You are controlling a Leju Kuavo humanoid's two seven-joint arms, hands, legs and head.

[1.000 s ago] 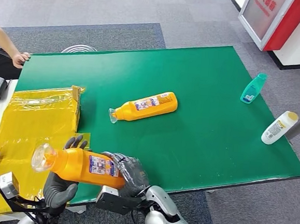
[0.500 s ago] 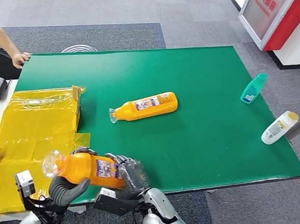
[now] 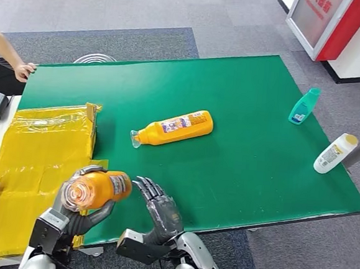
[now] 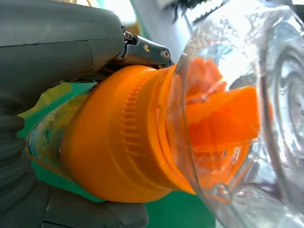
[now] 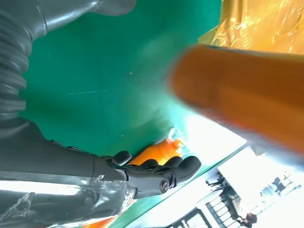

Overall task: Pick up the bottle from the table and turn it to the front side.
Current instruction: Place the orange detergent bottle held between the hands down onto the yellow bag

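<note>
Bottle (image 3: 99, 189), orange, label print unreadable: lying gripped in left hand (image 3: 75, 216) over green table (image 3: 243, 146) edge; right hand (image 3: 160, 209) hovering beside, fingers apart.

The held orange bottle (image 3: 99, 189) is glossy plastic with a ribbed collar, a clear plastic cap (image 4: 251, 114) and a paper-like label, the table (image 3: 243, 152) is covered in matt green, and the yellow sheet (image 3: 35, 148) looks like shiny crinkled film.

Looks like an office or demo hall: grey carpet tiles (image 3: 131, 6), a green-covered counter (image 3: 241, 177), red-framed signage (image 3: 326, 21) parked nearby.
</note>
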